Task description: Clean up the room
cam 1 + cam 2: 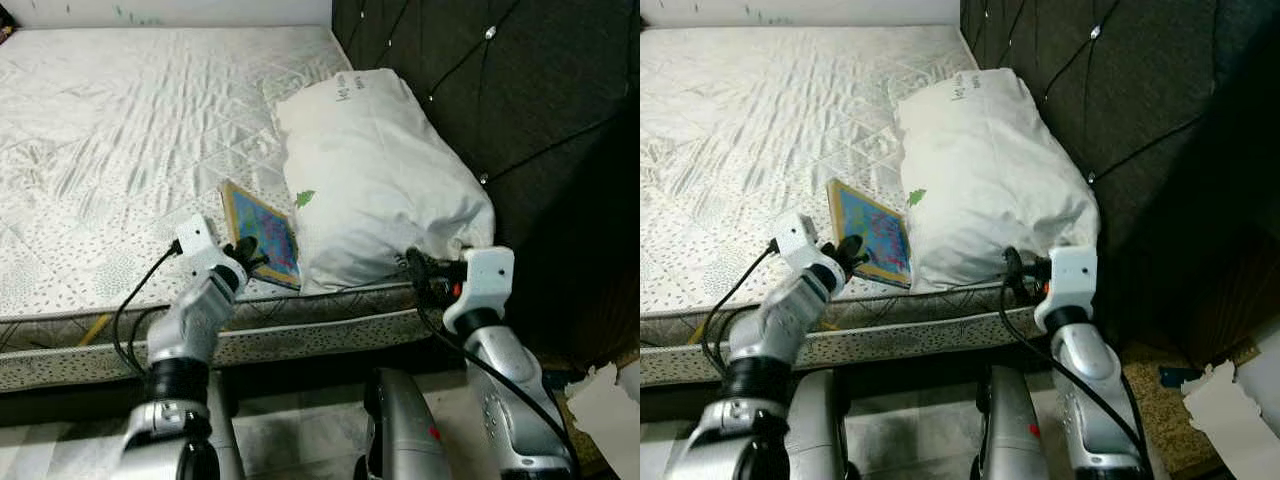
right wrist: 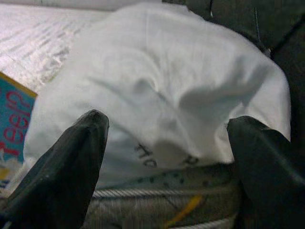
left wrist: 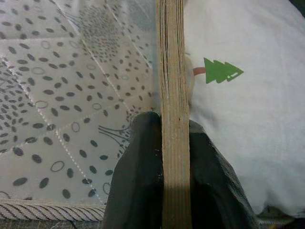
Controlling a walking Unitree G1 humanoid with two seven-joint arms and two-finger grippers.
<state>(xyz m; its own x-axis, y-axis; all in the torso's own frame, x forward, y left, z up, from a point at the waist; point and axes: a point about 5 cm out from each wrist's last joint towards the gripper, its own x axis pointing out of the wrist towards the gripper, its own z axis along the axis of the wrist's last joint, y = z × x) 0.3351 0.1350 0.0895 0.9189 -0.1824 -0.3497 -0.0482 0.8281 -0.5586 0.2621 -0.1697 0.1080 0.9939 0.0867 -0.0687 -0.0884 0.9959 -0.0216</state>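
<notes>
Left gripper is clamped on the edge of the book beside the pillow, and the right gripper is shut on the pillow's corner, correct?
Not quite. The left gripper is indeed shut on the book beside the pillow. But the right gripper is open: the right wrist view shows its fingers spread wide apart in front of the pillow, gripping nothing.
</notes>
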